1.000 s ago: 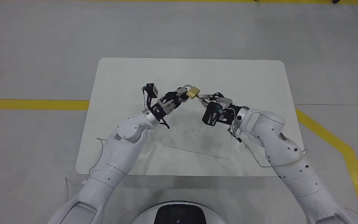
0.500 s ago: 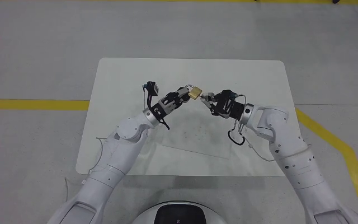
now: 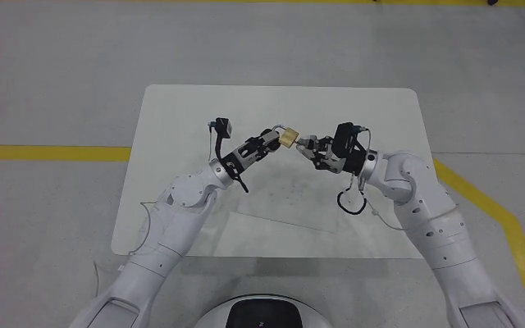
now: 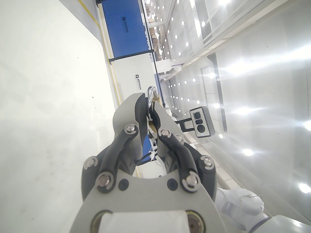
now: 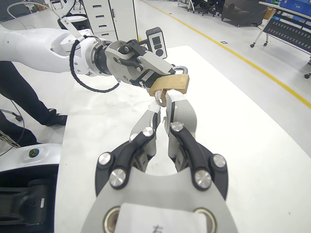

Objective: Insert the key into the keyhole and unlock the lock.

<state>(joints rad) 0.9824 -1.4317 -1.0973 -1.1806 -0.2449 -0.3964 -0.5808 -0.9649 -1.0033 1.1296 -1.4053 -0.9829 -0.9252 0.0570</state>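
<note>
A brass padlock (image 3: 288, 138) with a silver shackle is held above the middle of the white table (image 3: 369, 221), with my left gripper (image 3: 275, 139) shut on it. In the left wrist view the shackle (image 4: 151, 92) sticks out past the closed fingertips of the left gripper (image 4: 148, 109). My right gripper (image 5: 163, 104) is shut on a small silver key (image 5: 160, 97). The key's tip sits at the underside of the padlock (image 5: 173, 84). From above, the right gripper (image 3: 309, 148) meets the padlock from the right.
Both arms hang over the table's centre, with bare table surface all around them. A black cable loop (image 3: 353, 201) dangles beneath the right wrist. A yellow floor line (image 3: 57, 152) runs past the table's left side.
The right wrist has turned and its forearm has swung out to the right, while the key stays at the padlock. The left gripper and padlock have shifted slightly right.
</note>
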